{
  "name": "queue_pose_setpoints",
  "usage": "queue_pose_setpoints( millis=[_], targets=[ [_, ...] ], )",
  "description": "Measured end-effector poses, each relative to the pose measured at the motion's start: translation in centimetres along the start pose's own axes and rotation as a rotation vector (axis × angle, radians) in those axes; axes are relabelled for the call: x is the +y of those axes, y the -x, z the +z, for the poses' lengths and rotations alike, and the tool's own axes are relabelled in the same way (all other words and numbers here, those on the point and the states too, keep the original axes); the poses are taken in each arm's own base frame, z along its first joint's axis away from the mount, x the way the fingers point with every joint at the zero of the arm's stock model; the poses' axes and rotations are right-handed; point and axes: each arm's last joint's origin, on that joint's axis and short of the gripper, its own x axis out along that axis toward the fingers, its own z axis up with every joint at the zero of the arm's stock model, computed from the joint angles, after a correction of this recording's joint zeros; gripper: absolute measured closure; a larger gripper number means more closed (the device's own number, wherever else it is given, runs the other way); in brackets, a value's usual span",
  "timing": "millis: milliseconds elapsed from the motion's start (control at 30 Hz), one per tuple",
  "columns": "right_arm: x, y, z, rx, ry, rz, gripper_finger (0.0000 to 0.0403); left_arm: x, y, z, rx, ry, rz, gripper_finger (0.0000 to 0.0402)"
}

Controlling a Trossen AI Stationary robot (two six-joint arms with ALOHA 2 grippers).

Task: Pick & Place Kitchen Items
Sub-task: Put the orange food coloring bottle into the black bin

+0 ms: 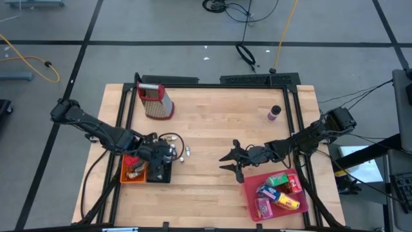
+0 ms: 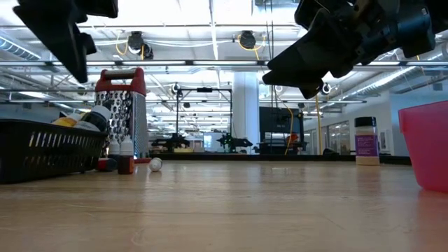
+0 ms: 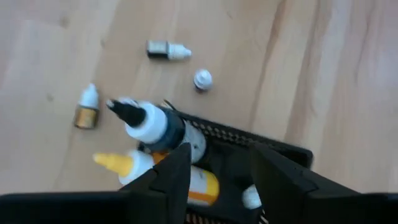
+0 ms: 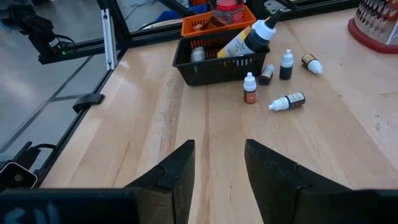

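Left gripper [image 1: 156, 153] hangs over the black basket [image 1: 159, 173] at lower left of the high view. Fingers [image 3: 177, 171] spread, nothing between them; the basket's contents lie just below.

The basket holds a yellow bottle [image 3: 186, 180] lying on its side and a white bottle with a dark tip [image 3: 149, 121] sticking out over the rim. An orange bin [image 1: 132, 169] touches the basket on its left side, with red items inside.

Small bottles are scattered on the wood just beside the basket, toward frame centre. In the right wrist view: one upright with a white cap [image 4: 249, 88], one dark upright [image 4: 286, 65], one lying flat [image 4: 287, 101], two more tilted near the basket wall. The low view shows two of them standing at left [image 2: 125, 157], plus the white cap end of one lying down.

Right gripper [image 1: 233, 158] is at centre of the high view, above bare table [image 1: 212, 122], fingers [image 4: 177, 171] spread and empty. It sits just up-left of the pink bin [image 1: 254, 209] at lower right.

The pink bin holds cartons: green [image 1: 278, 180], red [image 1: 295, 183], blue [image 1: 267, 192], pink [image 1: 262, 207], and a yellow-orange packet [image 1: 288, 202].

A purple-labelled jar [image 1: 274, 113] stands alone at upper right. The grater [image 1: 154, 100], red-topped, is at upper left, well apart from both grippers.
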Motion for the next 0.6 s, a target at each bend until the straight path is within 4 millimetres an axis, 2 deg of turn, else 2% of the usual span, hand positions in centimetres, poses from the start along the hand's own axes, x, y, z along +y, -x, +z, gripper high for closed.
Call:
queue_pose_setpoints(
  millis=[300,600],
  targets=[
    [-0.1,0.0,0.0,-0.001,-0.001,-0.004,0.0271,-1.4,-0.3,2.0,-0.211,-0.165,-0.081,0.0231],
    [-0.2,0.0,0.0,-0.001,-0.001,-0.006,0.0271,-0.9,-4.1,3.1,-0.110,-0.152,-0.036,0.0231]
  ],
)
